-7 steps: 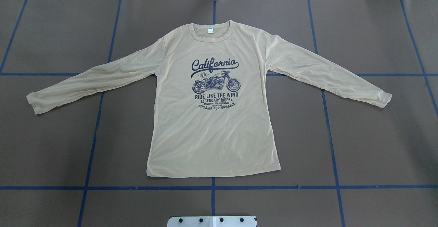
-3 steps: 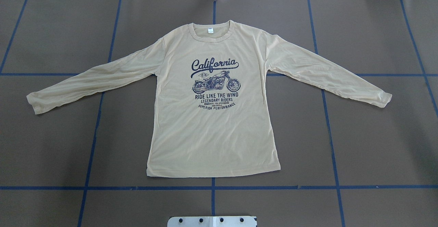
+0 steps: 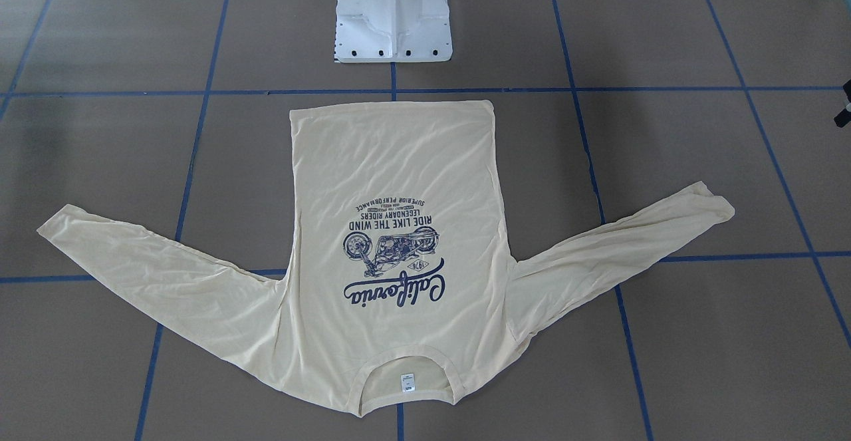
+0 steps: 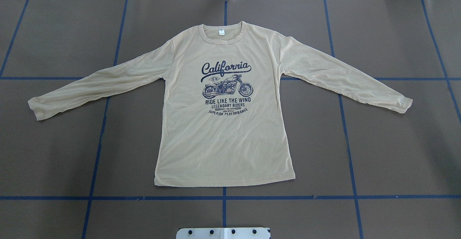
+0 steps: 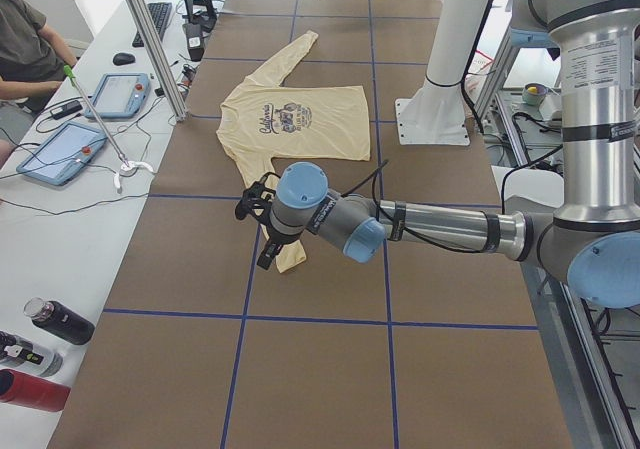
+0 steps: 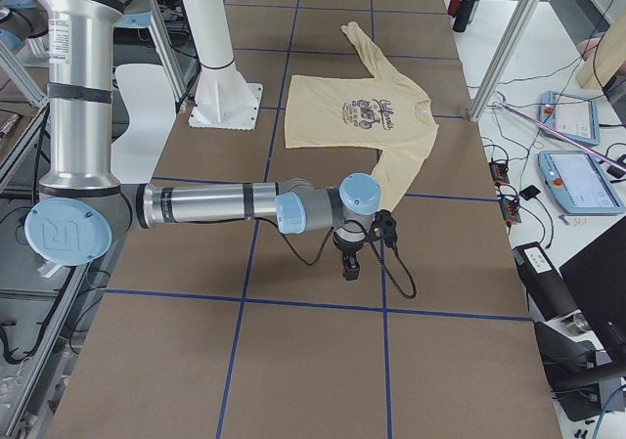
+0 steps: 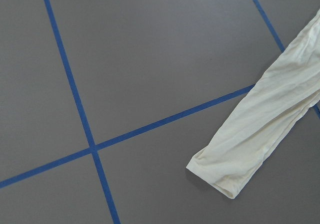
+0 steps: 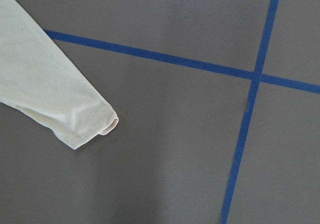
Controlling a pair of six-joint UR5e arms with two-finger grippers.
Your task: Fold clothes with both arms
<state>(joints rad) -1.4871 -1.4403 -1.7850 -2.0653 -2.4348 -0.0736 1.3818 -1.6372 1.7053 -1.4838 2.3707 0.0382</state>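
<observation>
Lying spread print-up on the tabletop (image 4: pixel 396 141), the shirt (image 4: pixel 223 131) is being readied for folding, the left end effector (image 5: pixel 266 254) and right end effector (image 6: pixel 349 266) being held near its cuffs (image 7: pixel 220 176), presumably for grasping, both being wide open.

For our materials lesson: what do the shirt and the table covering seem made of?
Shirt: thin matte knit, probably cotton jersey; it lies limp with fine wrinkles.
Table covering: matte brown sheet, perhaps paper or vinyl; flat, without shine.

brown table (image 4: pixel 54 149), blue tape lines (image 4: pixel 288 197)
</observation>
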